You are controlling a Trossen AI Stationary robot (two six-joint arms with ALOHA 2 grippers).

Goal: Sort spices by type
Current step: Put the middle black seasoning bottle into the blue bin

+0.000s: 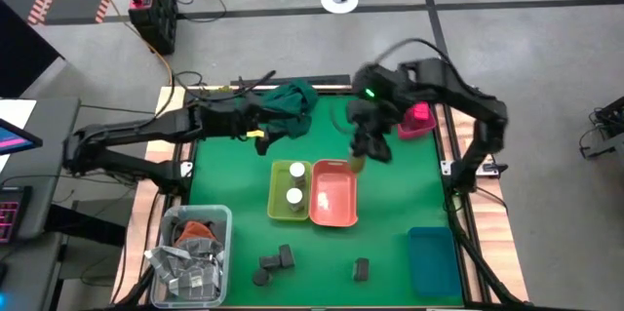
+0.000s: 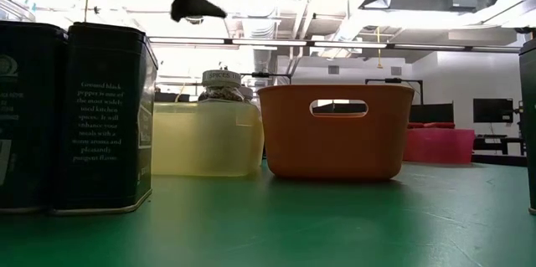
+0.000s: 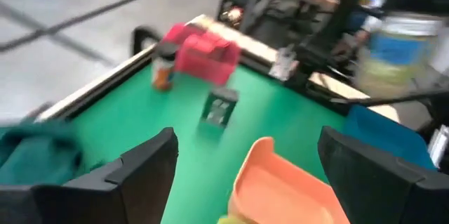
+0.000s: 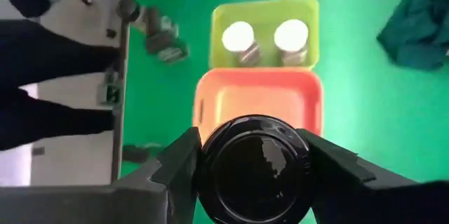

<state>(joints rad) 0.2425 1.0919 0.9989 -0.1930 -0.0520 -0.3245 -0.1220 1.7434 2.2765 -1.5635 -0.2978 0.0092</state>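
My right claw [image 4: 249,182] pinches a pale yellowish jar [image 4: 254,169] with a black lid above the orange bin's [image 4: 259,97] near rim; released early, it may strike the rim and roll off. My left claw [image 3: 245,175], spread, moves above the table near the green cloth

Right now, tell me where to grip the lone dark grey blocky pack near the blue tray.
Take the dark grey blocky pack across its flat sides, straight down from above: it appears upright, clear of the blue tray. The right gripper holds a pale yellowish jar with a black lid; the left gripper is open.
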